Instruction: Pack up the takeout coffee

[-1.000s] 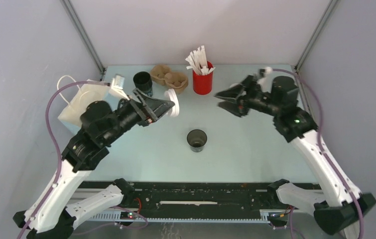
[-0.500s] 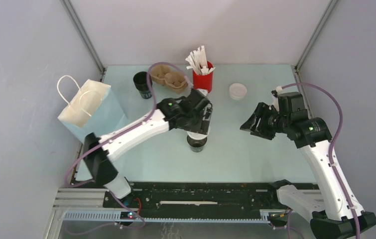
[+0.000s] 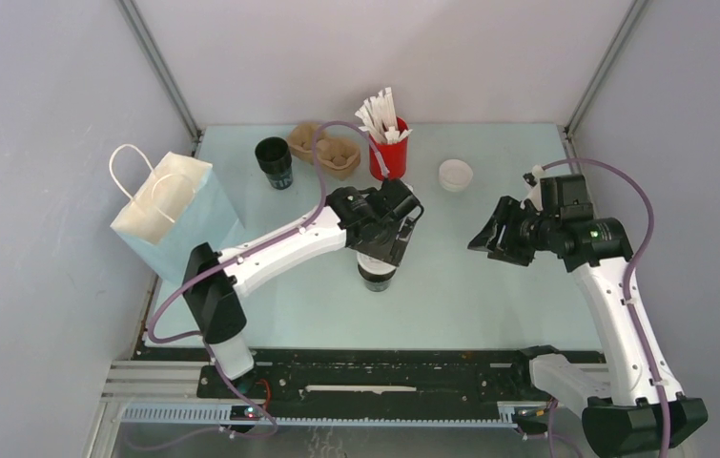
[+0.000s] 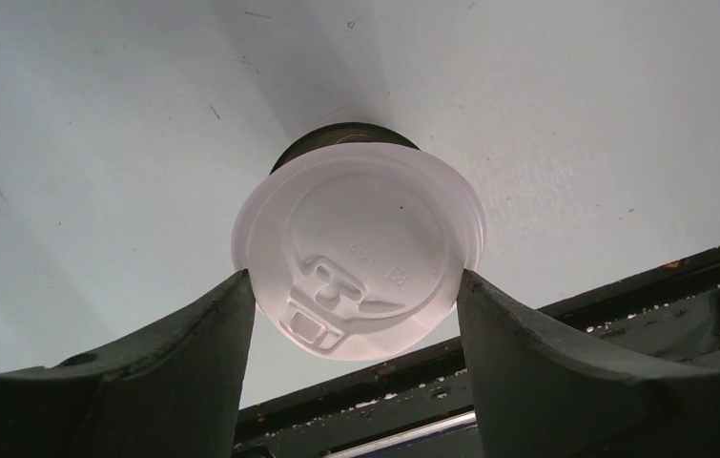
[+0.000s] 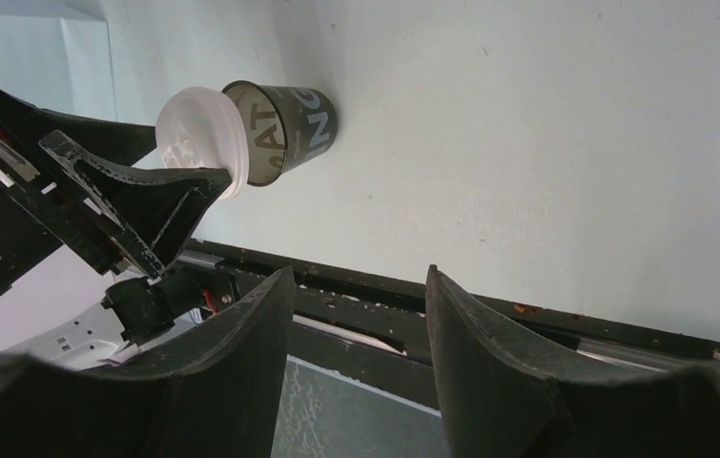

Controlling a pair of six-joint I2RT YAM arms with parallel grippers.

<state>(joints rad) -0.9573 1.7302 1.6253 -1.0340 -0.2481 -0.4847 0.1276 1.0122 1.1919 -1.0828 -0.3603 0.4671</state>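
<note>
Centred left to right on the surface (image 3: pixel 489 296), nearer the near edge than the far edge: the takeout coffee (image 3: pixel 376 275), an upright dark cup. Poised right over it, the left tool (image 4: pixel 356 286), pinching the white lid (image 4: pixel 359 253) by its rim, one finger pressed to either side. Held at the cup's mouth but tilted in the right wrist view, not seated flat. Drink-slot end turned toward the left wrist camera.

Over toward the right edge, the right tool (image 5: pixel 358 281). Hovering above the surface, fingers spread, nothing between them. Pointed at the cup, well apart from it.

Along the far edge, left to right: a lidless black cup (image 3: pixel 274 160), a brown cardboard carrier (image 3: pixel 327 150), a red holder (image 3: pixel 387 159) stuffed with white sticks (image 3: pixel 380 116), a loose lid disc (image 3: pixel 455 175). By the left edge, a pale paper bag (image 3: pixel 170 215), standing upright, handles up.
</note>
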